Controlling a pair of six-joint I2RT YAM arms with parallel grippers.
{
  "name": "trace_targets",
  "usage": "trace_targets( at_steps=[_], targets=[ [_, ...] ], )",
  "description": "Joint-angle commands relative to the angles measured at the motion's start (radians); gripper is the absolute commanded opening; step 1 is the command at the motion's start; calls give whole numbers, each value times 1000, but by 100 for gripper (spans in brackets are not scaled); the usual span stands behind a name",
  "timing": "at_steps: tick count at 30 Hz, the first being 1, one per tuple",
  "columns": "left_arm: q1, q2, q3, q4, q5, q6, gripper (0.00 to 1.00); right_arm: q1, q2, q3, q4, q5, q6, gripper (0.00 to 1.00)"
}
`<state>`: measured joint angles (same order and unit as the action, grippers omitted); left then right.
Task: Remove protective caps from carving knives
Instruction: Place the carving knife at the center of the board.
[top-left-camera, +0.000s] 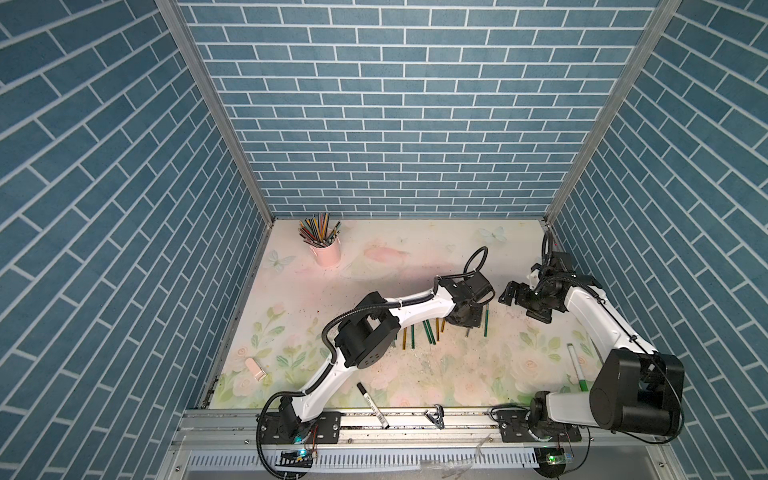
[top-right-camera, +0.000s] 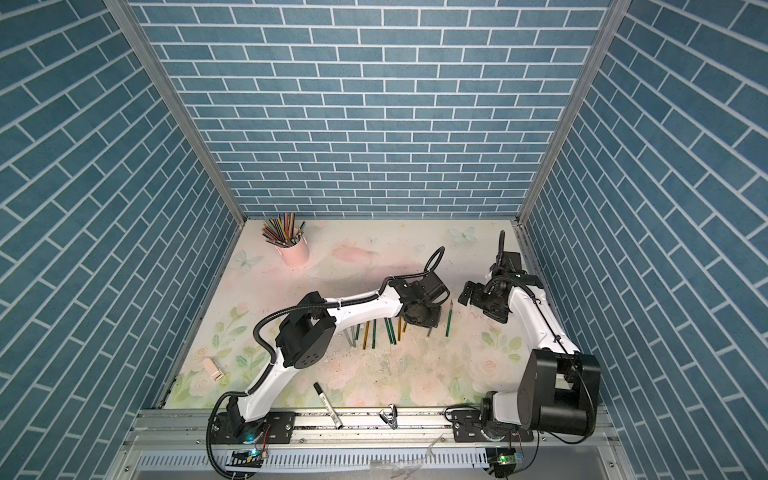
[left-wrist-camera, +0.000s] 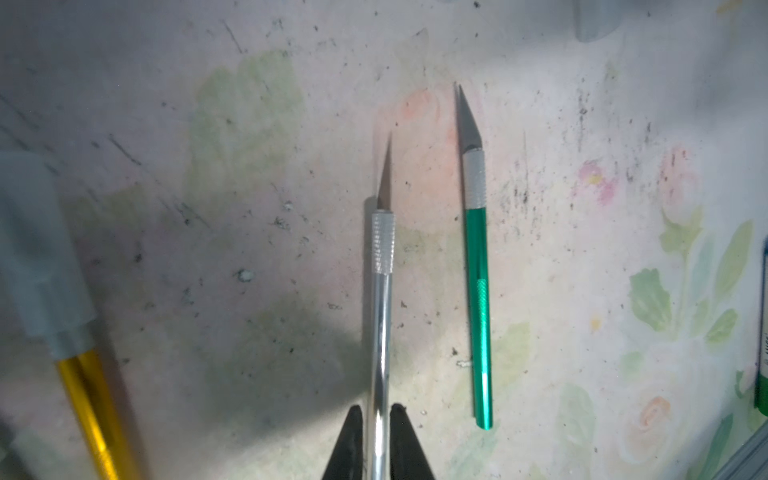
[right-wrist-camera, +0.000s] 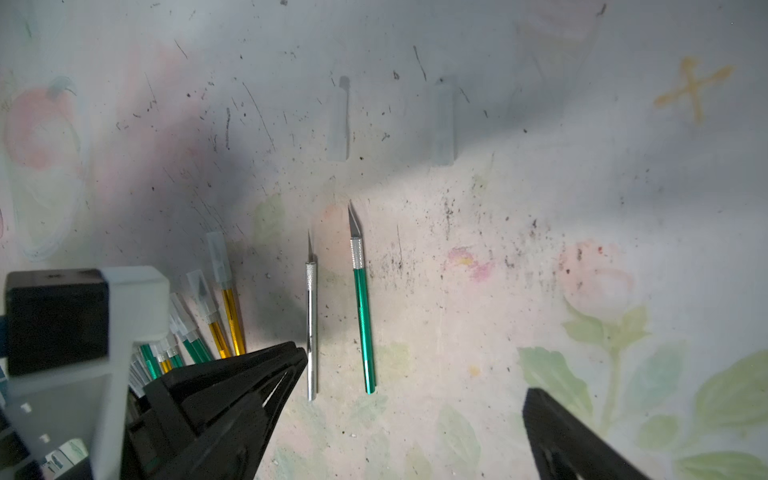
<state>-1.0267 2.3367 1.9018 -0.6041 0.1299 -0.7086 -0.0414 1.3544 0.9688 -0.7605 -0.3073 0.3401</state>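
**Two blades bare, the rest of the knives capped**

Left gripper (left-wrist-camera: 377, 409) down over the floral mat (left-wrist-camera: 249, 166), black fingertips (left-wrist-camera: 351, 440) close on either side of the silver knife (left-wrist-camera: 380, 332), toward the rear of its handle; cannot tell whether clamped on it or just clear of it; blade bare, pointing toward the back wall. Just to the right of it, flat on the mat and nearly parallel, a green knife (left-wrist-camera: 478, 311), blade likewise bare. Beyond the two blade tips and apart from them, two loose protective caps (right-wrist-camera: 338, 120), the second cap (right-wrist-camera: 442, 124) beside the first, both in shadow on the mat. To the left of the silver knife, a fanned bunch of gold and green carving knives (right-wrist-camera: 230, 320), translucent caps over their tips, partly hidden behind the left arm. Right gripper (top-left-camera: 507, 294) off to the right of the green knife, jaws spread wide, nothing between them. In the far left corner, a pink cup (top-left-camera: 328, 253) of coloured pencils (top-left-camera: 318, 230); at the front rail, a black-capped marker pen (top-left-camera: 372, 405).
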Motion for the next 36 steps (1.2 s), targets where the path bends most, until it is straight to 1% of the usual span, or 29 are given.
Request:
trace_targets(
  at_steps=[1, 10, 15, 18, 20, 23, 25, 30, 32, 36],
  targets=[
    [-6, 15, 34, -38, -31, -27, 16, -6, -18, -5, -4, -26, 4, 98],
    [-5, 23, 48, -41, -26, -30, 17, -12, -9, -13, 3, -31, -3, 98],
    [-5, 0, 47, -38, -28, -17, 25, -12, -3, -12, 9, -32, -5, 98],
    [-5, -25, 38, -28, -30, -5, 34, -12, 1, -2, 8, -31, -8, 98],
    [-4, -44, 37, -29, -33, 6, 43, -12, 3, 9, -1, -26, -17, 98],
    [-5, -73, 32, -33, -45, 30, 54, -12, -5, 17, -3, -15, -21, 98],
    [-3, -93, 20, -35, -54, 44, 59, -12, -10, 18, -3, -13, -21, 98],
    [4, -151, -26, -33, -82, 66, 75, -12, -8, 18, 3, -16, -19, 98],
    [13, -174, -50, -36, -89, 68, 85, -12, -5, 21, 9, -19, -16, 98],
    [28, -217, -98, -51, -123, 80, 99, -12, 7, 40, 22, -23, -9, 98]
  ],
)
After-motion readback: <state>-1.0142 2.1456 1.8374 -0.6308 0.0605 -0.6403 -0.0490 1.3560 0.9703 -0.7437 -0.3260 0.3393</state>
